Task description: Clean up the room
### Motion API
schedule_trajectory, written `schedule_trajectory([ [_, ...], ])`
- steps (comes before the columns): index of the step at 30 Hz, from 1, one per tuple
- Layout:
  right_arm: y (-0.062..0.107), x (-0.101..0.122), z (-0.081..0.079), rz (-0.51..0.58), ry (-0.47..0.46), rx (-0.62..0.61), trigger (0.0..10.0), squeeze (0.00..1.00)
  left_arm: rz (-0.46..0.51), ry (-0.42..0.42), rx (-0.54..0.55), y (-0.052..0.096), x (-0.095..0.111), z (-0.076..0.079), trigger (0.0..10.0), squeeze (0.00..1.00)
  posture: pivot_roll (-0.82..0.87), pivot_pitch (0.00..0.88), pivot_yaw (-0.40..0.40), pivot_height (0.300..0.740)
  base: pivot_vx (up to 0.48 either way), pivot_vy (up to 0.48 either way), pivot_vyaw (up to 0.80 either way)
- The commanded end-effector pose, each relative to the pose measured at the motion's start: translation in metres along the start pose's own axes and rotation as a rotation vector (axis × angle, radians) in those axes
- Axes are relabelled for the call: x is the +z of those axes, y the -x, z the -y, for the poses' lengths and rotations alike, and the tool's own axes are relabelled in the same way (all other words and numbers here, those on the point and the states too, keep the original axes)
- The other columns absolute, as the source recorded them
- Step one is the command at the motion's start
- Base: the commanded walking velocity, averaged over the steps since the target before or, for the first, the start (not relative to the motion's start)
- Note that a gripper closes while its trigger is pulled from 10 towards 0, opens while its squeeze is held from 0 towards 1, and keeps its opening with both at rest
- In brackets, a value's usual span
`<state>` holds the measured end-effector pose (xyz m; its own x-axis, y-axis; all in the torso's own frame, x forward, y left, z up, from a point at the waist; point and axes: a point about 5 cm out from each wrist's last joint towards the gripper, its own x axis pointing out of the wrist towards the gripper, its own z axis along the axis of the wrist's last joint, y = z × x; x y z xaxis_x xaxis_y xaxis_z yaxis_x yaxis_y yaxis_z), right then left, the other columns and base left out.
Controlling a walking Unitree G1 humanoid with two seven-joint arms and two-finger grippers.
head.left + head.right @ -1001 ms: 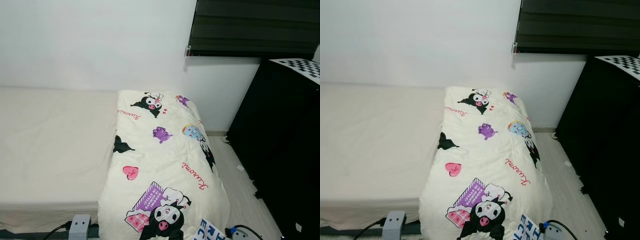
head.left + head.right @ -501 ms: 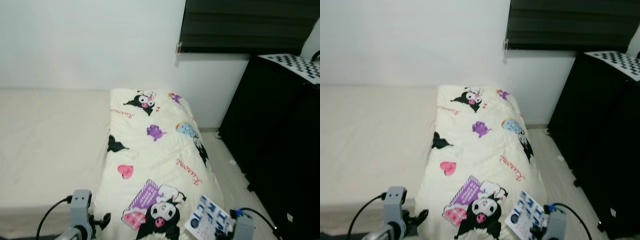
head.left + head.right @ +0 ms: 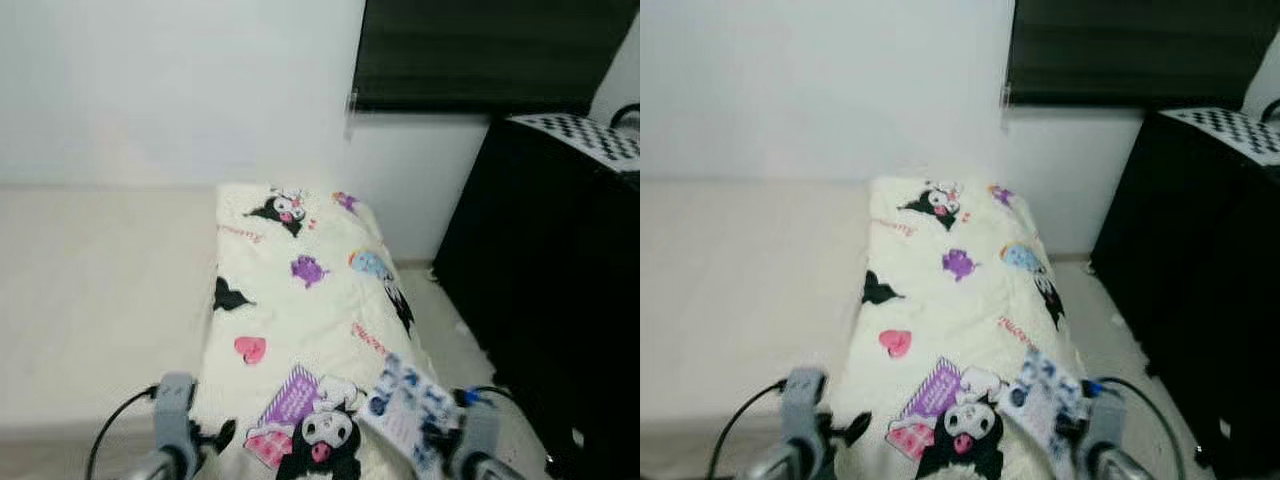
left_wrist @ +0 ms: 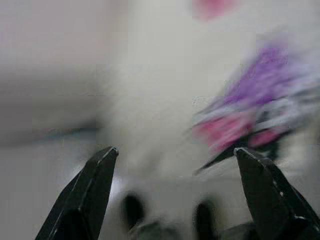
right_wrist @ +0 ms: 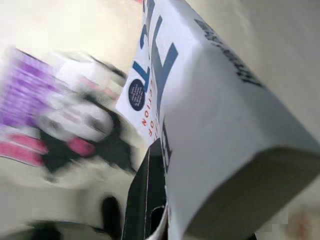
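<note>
Book in the right gripper, over the quilt's near end

I am looking down at a bed (image 3: 90, 290) with a cream cartoon-print quilt (image 3: 310, 300) folded along its right side. My right gripper (image 5: 155, 200) is clamping a white book (image 3: 408, 410) with blue lettering, 1 finger (image 5: 145, 190) lying flat against the cover; the book is hanging tilted above the quilt's near right corner. My left gripper (image 4: 175, 190) is hovering at the quilt's near left edge, its 2 fingers spread wide with nothing between them. A black cabinet (image 3: 560, 270) is standing to the right, and a dark blind (image 3: 480, 50) is hanging on the far wall.
</note>
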<state>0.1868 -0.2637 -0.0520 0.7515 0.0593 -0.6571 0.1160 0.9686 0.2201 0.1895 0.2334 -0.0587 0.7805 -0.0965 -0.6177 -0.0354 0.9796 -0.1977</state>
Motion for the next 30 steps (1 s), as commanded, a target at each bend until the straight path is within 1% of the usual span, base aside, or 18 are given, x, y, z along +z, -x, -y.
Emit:
schedule_trajectory([
  [1,0.010,-0.027,0.007,-0.053,-0.078,-0.037,10.0,0.00,-0.035,0.045,0.047,0.009,-0.017,-0.008,10.0,0.00,0.02,0.000,-0.065,0.740,0.000,0.000,0.00],
  [2,0.011,-0.032,0.006,-0.069,-0.096,-0.063,10.0,0.00,-0.069,0.053,0.079,0.011,-0.023,-0.010,10.0,0.00,0.02,0.000,-0.069,0.740,0.000,0.000,0.00],
  [5,0.010,-0.038,0.001,-0.092,-0.102,-0.083,10.0,0.00,-0.108,0.051,0.107,0.011,-0.029,-0.007,10.0,0.00,0.03,0.000,-0.074,0.740,0.000,0.000,0.00],
  [6,0.006,-0.042,-0.008,-0.119,-0.092,-0.078,10.0,0.00,-0.120,0.050,0.112,0.007,-0.027,-0.003,10.0,0.00,0.03,0.000,-0.071,0.740,0.000,0.000,0.00],
  [7,0.006,-0.042,-0.008,-0.119,-0.092,-0.078,10.0,0.00,-0.120,0.050,0.112,0.007,-0.027,-0.003,10.0,0.00,0.03,0.000,-0.071,0.740,0.000,0.000,0.00],
  [9,0.000,-0.045,-0.019,-0.148,-0.081,-0.070,10.0,0.00,-0.130,0.052,0.115,0.001,-0.024,0.003,10.0,0.00,0.03,0.000,-0.071,0.740,0.000,0.000,0.00],
  [10,0.000,-0.045,-0.019,-0.148,-0.081,-0.070,10.0,0.00,-0.130,0.052,0.115,0.001,-0.024,0.003,10.0,0.00,0.03,0.000,-0.071,0.740,0.000,0.000,0.00],
  [11,-0.008,-0.045,-0.035,-0.155,-0.080,-0.043,10.0,0.00,-0.102,0.078,0.100,-0.009,-0.011,0.011,10.0,0.00,0.04,0.000,-0.089,0.740,0.000,0.000,0.00],
  [12,-0.008,-0.045,-0.035,-0.155,-0.080,-0.043,10.0,0.00,-0.102,0.078,0.100,-0.009,-0.011,0.011,10.0,0.00,0.04,0.000,-0.089,0.740,0.000,0.000,0.00],
  [15,-0.012,-0.050,-0.049,-0.193,-0.034,-0.022,10.0,0.00,-0.106,0.059,0.080,-0.015,-0.007,0.021,10.0,0.00,0.05,0.000,-0.080,0.740,0.000,0.000,0.00],
  [17,-0.012,-0.051,-0.050,-0.204,-0.023,-0.027,10.0,0.00,-0.111,0.064,0.083,-0.015,-0.007,0.022,10.0,0.00,0.05,0.000,-0.080,0.740,0.000,0.000,0.00],
  [18,-0.013,-0.050,-0.051,-0.212,-0.013,-0.027,10.0,0.00,-0.139,0.054,0.091,-0.014,-0.013,0.024,10.0,0.00,0.05,0.000,-0.075,0.740,0.000,0.000,0.00],
  [21,-0.016,-0.044,-0.051,-0.202,-0.014,-0.036,10.0,0.00,-0.167,0.023,0.104,-0.014,-0.017,0.024,10.0,0.00,0.04,0.000,-0.073,0.740,0.000,0.000,0.00],
  [23,-0.016,-0.044,-0.051,-0.202,-0.014,-0.036,10.0,0.00,-0.167,0.023,0.104,-0.014,-0.017,0.024,10.0,0.00,0.04,0.000,-0.073,0.740,0.000,0.000,0.00],
  [25,-0.019,-0.039,-0.053,-0.213,0.018,-0.032,10.0,0.00,-0.192,0.024,0.127,-0.013,-0.021,0.024,10.0,0.00,0.05,0.000,-0.066,0.740,0.000,0.000,0.00],
  [28,-0.020,-0.037,-0.055,-0.213,0.043,-0.024,10.0,0.00,-0.200,0.010,0.128,-0.013,-0.022,0.025,10.0,0.00,0.05,0.000,-0.071,0.740,0.000,0.000,0.00],
  [29,-0.021,-0.037,-0.055,-0.200,0.027,-0.026,10.0,0.00,-0.192,-0.004,0.121,-0.013,-0.020,0.026,10.0,0.00,0.04,0.000,-0.077,0.740,0.000,0.000,0.00],
  [30,-0.020,-0.036,-0.055,-0.188,0.013,-0.027,10.0,0.00,-0.175,0.010,0.116,-0.014,-0.018,0.026,10.0,0.00,0.04,0.000,-0.078,0.740,0.000,0.000,0.00],
])
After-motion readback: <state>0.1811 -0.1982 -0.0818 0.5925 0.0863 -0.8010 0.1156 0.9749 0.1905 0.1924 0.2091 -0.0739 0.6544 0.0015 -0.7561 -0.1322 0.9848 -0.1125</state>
